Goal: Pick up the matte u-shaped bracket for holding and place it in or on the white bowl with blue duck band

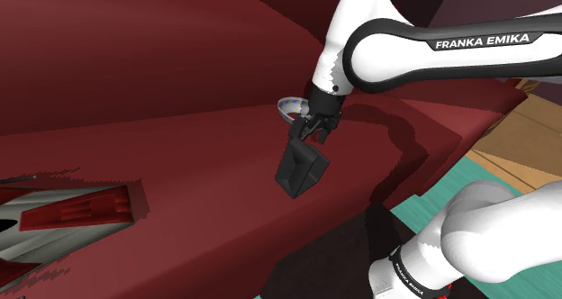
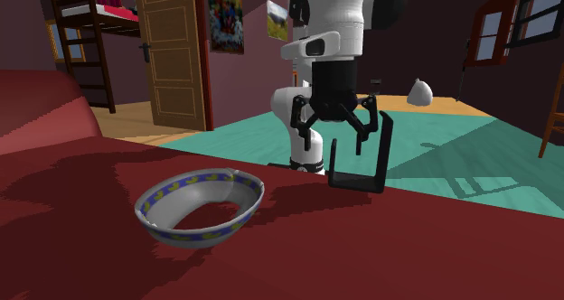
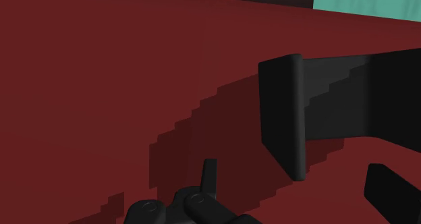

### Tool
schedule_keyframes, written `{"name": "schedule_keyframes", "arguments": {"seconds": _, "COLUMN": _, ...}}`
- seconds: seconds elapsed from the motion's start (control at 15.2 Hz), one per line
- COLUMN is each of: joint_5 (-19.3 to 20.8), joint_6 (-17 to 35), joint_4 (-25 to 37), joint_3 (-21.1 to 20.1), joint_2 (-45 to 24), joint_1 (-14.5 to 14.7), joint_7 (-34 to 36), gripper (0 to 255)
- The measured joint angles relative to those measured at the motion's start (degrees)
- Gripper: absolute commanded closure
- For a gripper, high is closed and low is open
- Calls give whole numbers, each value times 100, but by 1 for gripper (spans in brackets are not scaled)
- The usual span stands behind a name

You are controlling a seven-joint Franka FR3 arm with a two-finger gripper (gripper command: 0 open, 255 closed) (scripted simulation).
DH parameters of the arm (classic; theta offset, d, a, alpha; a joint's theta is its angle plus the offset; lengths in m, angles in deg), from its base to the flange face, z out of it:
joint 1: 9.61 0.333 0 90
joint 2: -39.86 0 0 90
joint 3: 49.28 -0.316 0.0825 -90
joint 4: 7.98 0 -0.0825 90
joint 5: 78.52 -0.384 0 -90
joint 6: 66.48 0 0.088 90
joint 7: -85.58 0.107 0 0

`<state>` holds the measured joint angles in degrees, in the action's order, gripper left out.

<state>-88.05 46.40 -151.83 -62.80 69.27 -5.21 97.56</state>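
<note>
The U-shaped bracket [image 2: 360, 176] is matte black and stands upright on the dark red surface, with one short wall and one taller wall. My gripper [image 2: 333, 132] hangs just over it, open. In the wrist view the nearer bracket wall [image 3: 283, 115] stands between the two fingers [image 3: 210, 172], with a gap to each. The white bowl [image 2: 181, 228] with a blue band and yellow ducks rests on the same surface, toward the second exterior view's left of the bracket. In the shoulder view the bracket [image 1: 302, 169] sits below the gripper [image 1: 312, 133], and the bowl's rim [image 1: 285, 106] peeks out behind it.
The dark red surface [image 2: 380, 253] ends at an edge behind the bracket, with teal floor [image 2: 452, 154] beyond. A red and white object [image 1: 81, 212] lies at the shoulder view's lower left. A wooden door [image 2: 172, 50] and a bunk bed [image 2: 86, 36] stand far off.
</note>
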Motion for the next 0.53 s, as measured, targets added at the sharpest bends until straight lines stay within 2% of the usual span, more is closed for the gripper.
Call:
{"name": "schedule_keyframes", "arguments": {"seconds": 0.07, "joint_5": 0, "joint_6": 1, "joint_4": 0, "joint_3": 0, "joint_2": 0, "joint_1": 0, "joint_7": 0, "gripper": 0}}
{"name": "schedule_keyframes", "arguments": {"seconds": 0.13, "joint_5": 0, "joint_6": 1, "joint_4": 0, "joint_3": 0, "joint_2": 0, "joint_1": 0, "joint_7": 0, "gripper": 255}}
{"name": "schedule_keyframes", "arguments": {"seconds": 0.53, "joint_5": 0, "joint_6": 2, "joint_4": 1, "joint_3": 0, "joint_2": -1, "joint_1": 0, "joint_7": 0, "gripper": 255}}
